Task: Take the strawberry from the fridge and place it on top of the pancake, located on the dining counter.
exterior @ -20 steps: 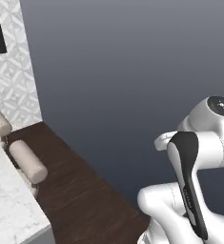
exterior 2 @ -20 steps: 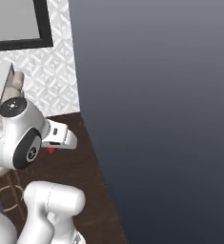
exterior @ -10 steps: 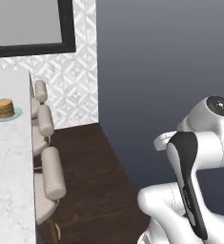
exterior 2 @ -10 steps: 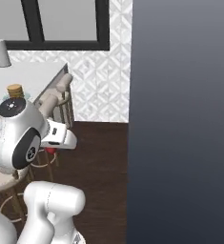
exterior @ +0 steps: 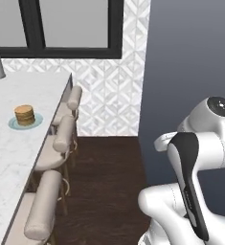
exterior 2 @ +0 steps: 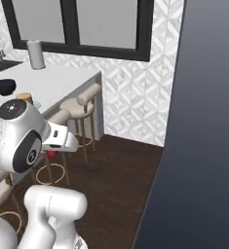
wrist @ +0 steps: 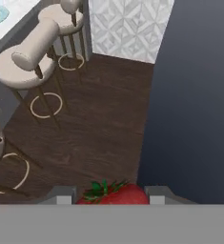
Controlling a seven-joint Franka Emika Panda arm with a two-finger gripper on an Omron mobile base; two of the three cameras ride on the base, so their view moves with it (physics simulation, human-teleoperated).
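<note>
Between the two dark finger tips at the bottom of the hand view: the strawberry (wrist: 114, 195), red with green leaves, pinched by the gripper (wrist: 111, 196), which is closed on it and carried above dark wood floor. From the right base view a speck of red shows under the hand.

Destination: the pancake (exterior: 24, 115), a tan stack on a pale teal plate (exterior: 13, 124), sitting on the dining counter (exterior: 18, 158) — well apart from the gripper, off to the robot's left.

Surroundings: beige cushioned stools (exterior: 56, 143) lined along the counter's edge; a patterned white wall; a black bowl (exterior 2: 3, 86) and a grey canister (exterior 2: 36, 54) further along the counter.

Risks, as judged: the berry is small and rounded, so a jolt in transit may let it slip from the grip; the pancake stack is narrow — a release off-centre would likely roll the berry onto the plate or counter; the stools may obstruct the base's approach.
</note>
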